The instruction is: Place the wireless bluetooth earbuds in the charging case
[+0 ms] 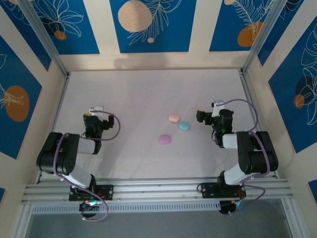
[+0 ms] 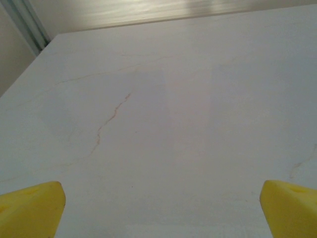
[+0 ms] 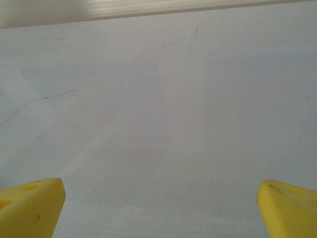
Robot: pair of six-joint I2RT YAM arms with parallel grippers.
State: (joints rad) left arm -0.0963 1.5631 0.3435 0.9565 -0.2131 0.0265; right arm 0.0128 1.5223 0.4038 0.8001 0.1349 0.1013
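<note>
Three small pastel oval charging cases lie mid-table in the top view: a pink case (image 1: 173, 118), a light blue case (image 1: 184, 126) touching or nearly touching it, and a purple case (image 1: 164, 139) a little nearer. All look closed. The earbuds are hidden or out of view. My left gripper (image 1: 95, 113) hovers far left of the cases, and its yellow fingertips (image 2: 32, 206) stand wide apart over bare table (image 2: 163, 124). My right gripper (image 1: 202, 117) sits just right of the blue case, open, its yellow fingertips (image 3: 287, 206) spread with nothing between them.
The white tabletop (image 1: 148, 89) has faint hairline cracks (image 2: 111, 116). Walls with blue leaf panels close in the back and both sides, with metal posts (image 1: 47, 42) at the corners. An aluminium rail (image 1: 158, 188) runs along the near edge by the arm bases.
</note>
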